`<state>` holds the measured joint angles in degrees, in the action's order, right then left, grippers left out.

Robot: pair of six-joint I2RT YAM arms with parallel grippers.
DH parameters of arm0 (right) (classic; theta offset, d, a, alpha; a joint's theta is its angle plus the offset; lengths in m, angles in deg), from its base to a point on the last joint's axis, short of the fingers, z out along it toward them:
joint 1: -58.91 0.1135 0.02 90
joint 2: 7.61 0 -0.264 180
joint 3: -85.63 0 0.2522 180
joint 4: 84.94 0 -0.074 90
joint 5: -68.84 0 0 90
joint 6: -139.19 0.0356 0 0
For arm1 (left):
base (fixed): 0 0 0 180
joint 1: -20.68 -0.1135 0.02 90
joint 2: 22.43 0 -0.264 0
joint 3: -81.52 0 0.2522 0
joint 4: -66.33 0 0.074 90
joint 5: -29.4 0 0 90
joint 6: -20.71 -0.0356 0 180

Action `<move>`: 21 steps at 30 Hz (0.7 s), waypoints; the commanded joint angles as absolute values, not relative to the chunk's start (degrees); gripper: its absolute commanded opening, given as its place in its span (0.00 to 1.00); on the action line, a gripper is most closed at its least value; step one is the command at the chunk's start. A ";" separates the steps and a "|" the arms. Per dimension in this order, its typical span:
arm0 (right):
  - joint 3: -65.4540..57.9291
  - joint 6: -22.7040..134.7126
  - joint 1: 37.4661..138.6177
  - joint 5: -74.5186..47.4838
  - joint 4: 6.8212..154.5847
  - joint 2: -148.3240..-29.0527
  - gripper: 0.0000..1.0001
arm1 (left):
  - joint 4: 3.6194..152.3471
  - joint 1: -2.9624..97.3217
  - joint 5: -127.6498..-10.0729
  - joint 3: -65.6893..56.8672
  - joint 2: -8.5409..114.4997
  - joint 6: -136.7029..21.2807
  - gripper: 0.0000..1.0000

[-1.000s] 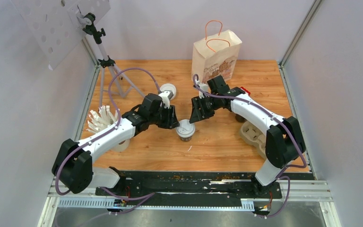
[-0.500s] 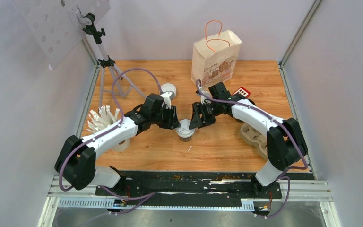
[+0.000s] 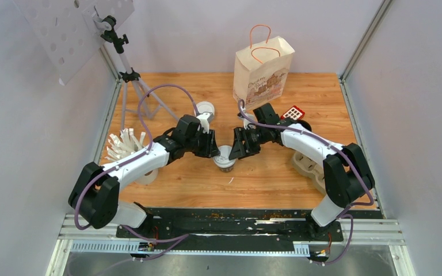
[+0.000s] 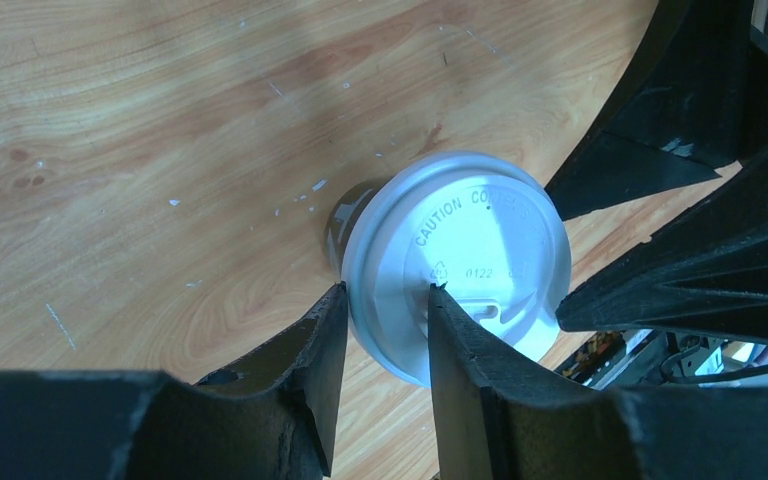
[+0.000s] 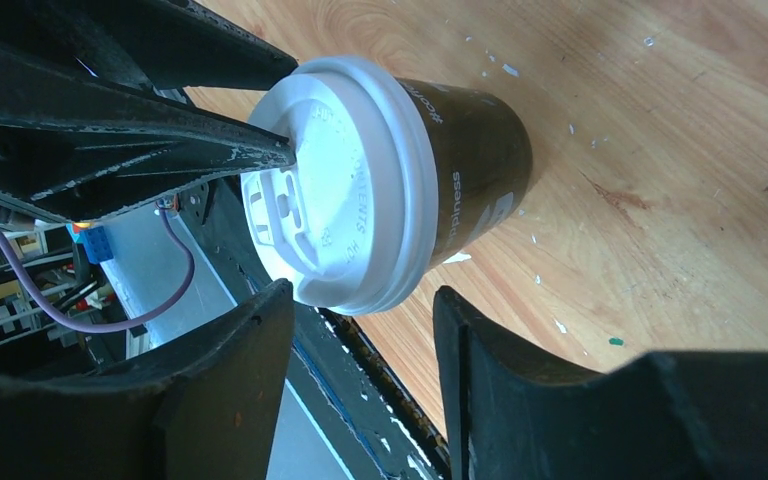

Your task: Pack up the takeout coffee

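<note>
At the middle of the wooden table [image 3: 265, 184], the left pincer [image 4: 388, 292] stands partly open with its black fingers [image 4: 310, 350] astride the near rim of a white plastic sip lid [image 4: 480, 230]. One tip sits just outside the rim and the other lies over the lid's top near the moulded sip tab; whether they pinch the rim cannot be told. Facing it from the other side, the right pincer [image 5: 362, 292] is partway open too, its two fingers either side of the same lid's edge and close to it, with no clamp on it that shows. That lid caps a dark brown paper cup [image 5: 475, 170] with white print on its side, which stands upright on the table between the two pincers. Just behind the left pincer's wrist stands a second white-lidded cup [image 3: 205, 108], apart from the first. Further back, a tan paper bag [image 3: 263, 72] with orange cord handles stands upright near the table's far edge. A small red flat card with white squares [image 3: 293, 112] lies just behind the right arm. A grey moulded pulp cup carrier [image 3: 306, 164] lies at the right side, partly hidden by that arm. A bunch of separate white sticks sits at the left edge beside the left arm, and a grey tripod [image 3: 129, 80] carrying a white perforated board [image 3: 72, 29] stands in the back left corner.
</note>
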<state>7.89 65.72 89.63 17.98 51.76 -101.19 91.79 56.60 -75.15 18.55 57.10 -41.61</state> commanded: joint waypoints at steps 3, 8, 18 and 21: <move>8.66 66.22 89.99 18.95 54.49 -101.06 0.46 | 90.92 56.70 -75.45 19.32 57.65 -42.57 0.42; 10.05 65.85 89.99 18.12 54.82 -101.42 0.42 | 90.93 56.66 -75.63 19.33 57.80 -42.68 0.41; 13.41 64.87 89.22 16.90 55.78 -101.66 0.40 | 91.10 56.65 -75.89 19.25 58.09 -42.84 0.41; 14.18 64.53 88.63 16.73 56.13 -101.69 0.40 | 91.36 56.68 -75.76 19.12 58.33 -43.04 0.41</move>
<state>11.91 66.10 89.26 19.94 55.69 -101.17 91.11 56.65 -76.61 18.61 57.54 -41.63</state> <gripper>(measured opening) 0.405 0.411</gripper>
